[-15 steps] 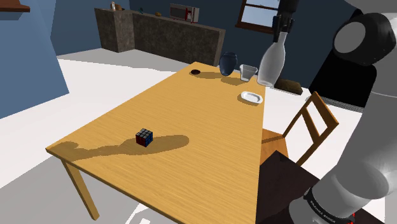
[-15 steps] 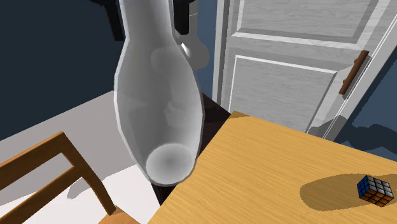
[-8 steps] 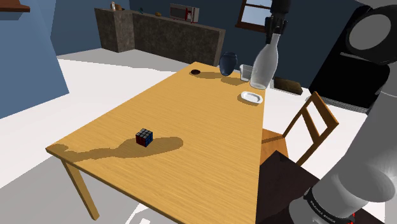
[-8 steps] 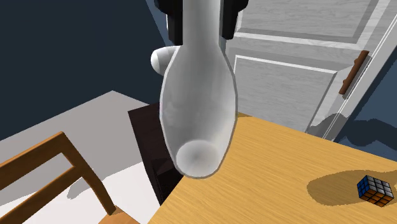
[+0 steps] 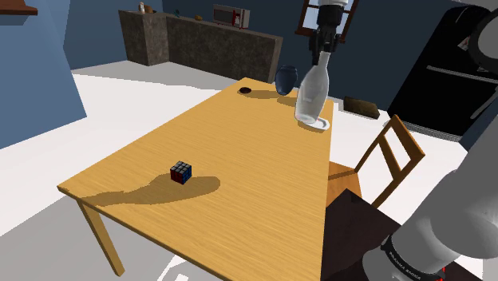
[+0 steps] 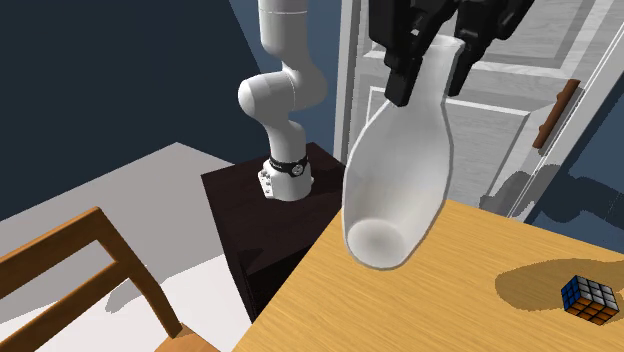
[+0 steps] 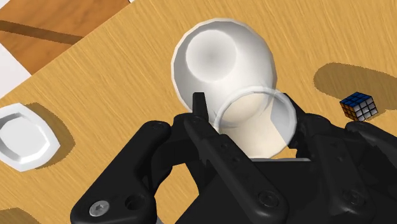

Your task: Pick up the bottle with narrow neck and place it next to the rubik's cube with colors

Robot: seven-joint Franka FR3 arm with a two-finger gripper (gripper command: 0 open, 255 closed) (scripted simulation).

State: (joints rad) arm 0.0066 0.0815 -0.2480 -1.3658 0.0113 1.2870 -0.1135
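While the fingers [image 6: 405, 70] clasp its neck, the white bottle [image 5: 310, 100] hangs tilted, well apart from the cube [image 5: 181, 172].

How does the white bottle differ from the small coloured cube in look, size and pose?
The bottle is plain whitish and rounded with a narrow neck; the cube is boxy with many colours. The bottle is far larger than the cube. The bottle hangs tilted in the air, clasped at its neck by the gripper; the cube rests on the table. Both are over the same wooden table.
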